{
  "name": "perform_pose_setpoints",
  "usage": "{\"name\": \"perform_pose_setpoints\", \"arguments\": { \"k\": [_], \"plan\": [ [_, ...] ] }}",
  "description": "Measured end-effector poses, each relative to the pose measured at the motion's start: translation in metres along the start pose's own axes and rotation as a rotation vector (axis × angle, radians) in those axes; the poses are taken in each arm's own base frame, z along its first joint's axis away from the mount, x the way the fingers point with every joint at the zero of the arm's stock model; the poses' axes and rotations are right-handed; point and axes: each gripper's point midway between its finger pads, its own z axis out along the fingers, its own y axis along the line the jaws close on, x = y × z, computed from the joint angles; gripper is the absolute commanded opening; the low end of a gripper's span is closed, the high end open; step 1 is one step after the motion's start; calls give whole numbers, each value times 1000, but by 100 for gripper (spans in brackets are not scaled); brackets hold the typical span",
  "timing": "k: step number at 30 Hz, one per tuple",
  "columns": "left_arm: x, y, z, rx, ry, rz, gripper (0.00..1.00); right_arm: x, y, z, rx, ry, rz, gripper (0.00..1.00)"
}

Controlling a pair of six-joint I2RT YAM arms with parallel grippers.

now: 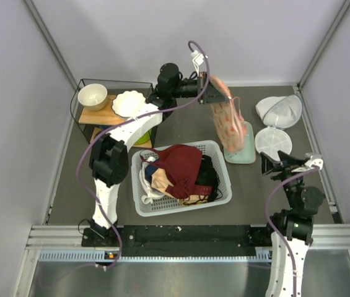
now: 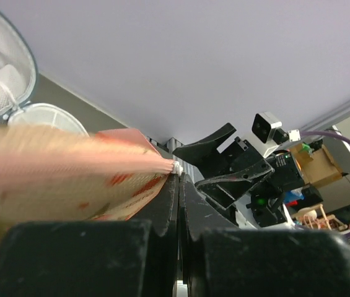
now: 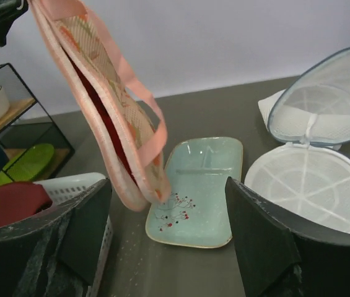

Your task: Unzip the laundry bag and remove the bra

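We are holding the laundry bag (image 1: 229, 124) up in the air at the far middle of the table with the left gripper (image 1: 215, 93). Its jaws are pressing fully together on the bag's top edge. In the left wrist view the fingertips of the left gripper (image 2: 179, 179) are meeting with a small white piece pinched at their tips, and the bag (image 2: 57, 179) is trailing off to one side in a blur. The bag is hanging lengthwise, with its lower end just over the pale green tray (image 1: 241, 154), which is lying right of the white basket (image 1: 221, 179).

From the right wrist view the bag (image 3: 140, 182) is gaping along one side, and red fabric (image 3: 111, 133) is showing inside the gap. Whether that is the bra we cannot tell.

The right gripper (image 1: 277, 162) is hovering at the middle right, close to the bag but not touching it. Its jaws are standing wide and gripping nothing, and between the fingers of the right gripper (image 3: 168, 204) we are seeing the tray (image 3: 205, 185) and a round mesh case (image 3: 314, 179) to its right.
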Motion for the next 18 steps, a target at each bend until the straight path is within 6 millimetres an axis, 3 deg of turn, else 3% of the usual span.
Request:
{"name": "perform_pose_setpoints", "arguments": {
  "k": [2, 5, 9, 18],
  "plan": [
    [0, -7, 5, 20, 12, 12, 0, -1, 6, -2, -16, 25, -2, 76],
    [-8, -23, 11, 59, 16, 45, 0, -26, 20, 0, -59, 4, -34, 76],
    [-16, -41, 14, 97, 16, 87, 0, -54, 40, 10, -152, -10, -69, 84],
    [-12, -50, 21, 122, 41, 88, 0, -82, 79, 48, -325, 106, -124, 88]
  ]
}}
